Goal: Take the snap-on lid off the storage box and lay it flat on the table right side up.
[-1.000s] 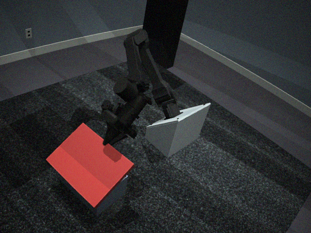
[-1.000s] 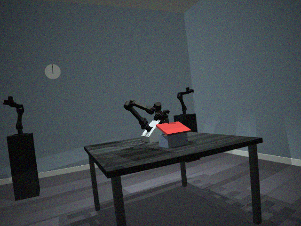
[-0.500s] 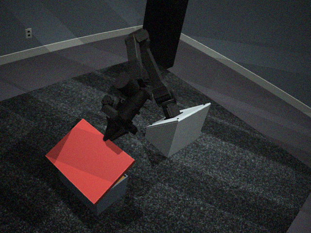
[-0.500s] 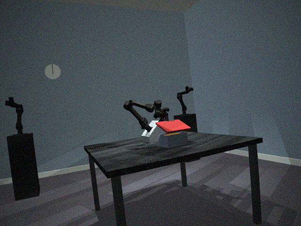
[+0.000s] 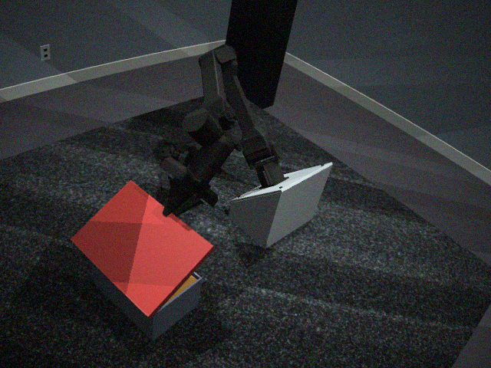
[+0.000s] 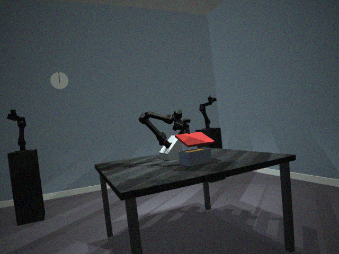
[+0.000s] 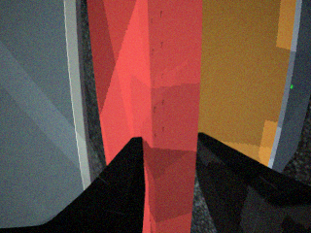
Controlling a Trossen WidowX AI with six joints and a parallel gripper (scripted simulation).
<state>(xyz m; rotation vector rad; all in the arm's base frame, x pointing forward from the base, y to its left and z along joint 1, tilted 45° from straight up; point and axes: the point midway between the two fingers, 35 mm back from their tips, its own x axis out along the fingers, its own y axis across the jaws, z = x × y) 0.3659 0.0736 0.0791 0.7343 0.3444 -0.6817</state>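
Observation:
A red lid (image 5: 138, 245) (image 6: 195, 138) (image 7: 172, 73) is held tilted above the storage box, clear of its rim in the exterior view. My gripper (image 7: 167, 144) is shut on one edge of the lid; a finger also shows at that edge in the top view. The grey-blue box (image 5: 176, 310) (image 6: 195, 159) (image 7: 297, 107) stands upright on the table (image 6: 136, 180), with an orange-yellow interior (image 7: 238, 73) showing. In the top view the lid hides most of the box opening.
My arm stands on a light grey wedge-shaped base (image 5: 299, 205) (image 6: 171, 155) close beside the box and lid. Two other small arms stand on dark pedestals (image 6: 26, 186) (image 6: 216, 136) away from the table.

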